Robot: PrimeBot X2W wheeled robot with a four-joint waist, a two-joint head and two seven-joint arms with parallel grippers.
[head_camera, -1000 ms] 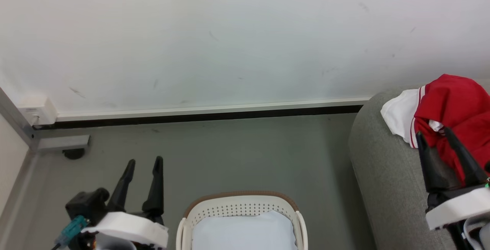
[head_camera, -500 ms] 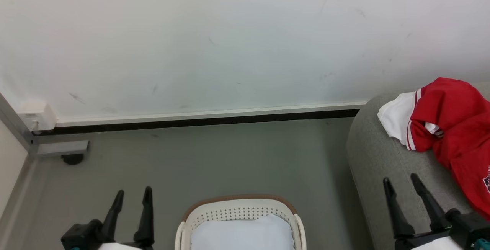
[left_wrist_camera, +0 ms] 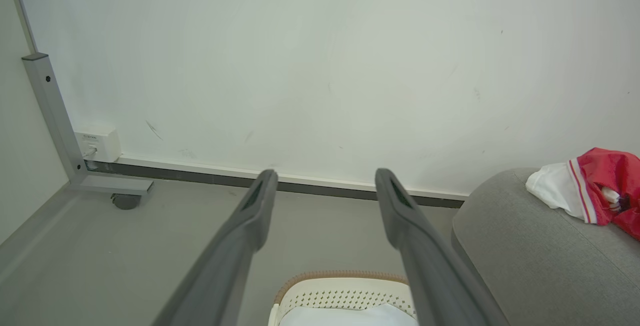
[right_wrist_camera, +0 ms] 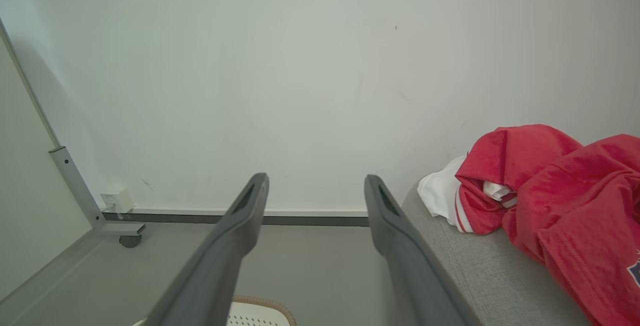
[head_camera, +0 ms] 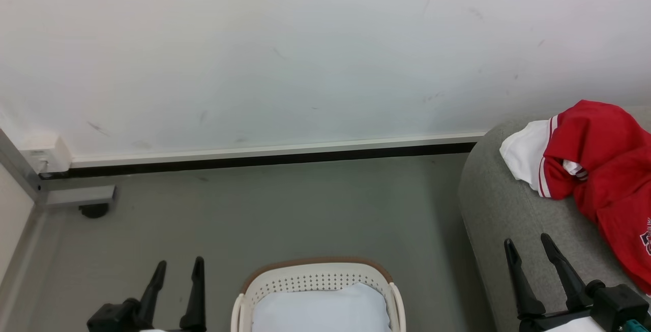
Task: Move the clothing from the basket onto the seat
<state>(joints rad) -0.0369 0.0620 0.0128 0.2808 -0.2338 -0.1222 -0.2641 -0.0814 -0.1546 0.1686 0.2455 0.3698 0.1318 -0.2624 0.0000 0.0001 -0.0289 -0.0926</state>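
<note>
The red and white clothing point(head_camera: 602, 169) lies crumpled on the grey seat point(head_camera: 503, 225) at the right, also seen as clothing point(right_wrist_camera: 555, 206) on the seat point(right_wrist_camera: 465, 261) and clothing point(left_wrist_camera: 595, 191) on the seat point(left_wrist_camera: 530, 246). The cream basket point(head_camera: 318, 278) with a brown rim stands at the bottom centre, holding only a pale blue-white liner cloth point(head_camera: 320, 309). My left gripper point(head_camera: 178, 268) is open and empty, left of the basket. My right gripper point(head_camera: 529, 248) is open and empty over the seat's left part, below the clothing. The basket point(left_wrist_camera: 345, 291) shows under the left fingers.
A white wall point(head_camera: 305, 52) with a dark baseboard runs across the back. A grey metal frame with a caster point(head_camera: 94, 210) and a white wall box point(head_camera: 43, 151) sit at the left. Grey floor point(head_camera: 285, 210) lies between basket and wall.
My right gripper has drawn back down from the clothing, leaving it lying on the seat. My left gripper has also dropped lower in view. The camera shifted slightly.
</note>
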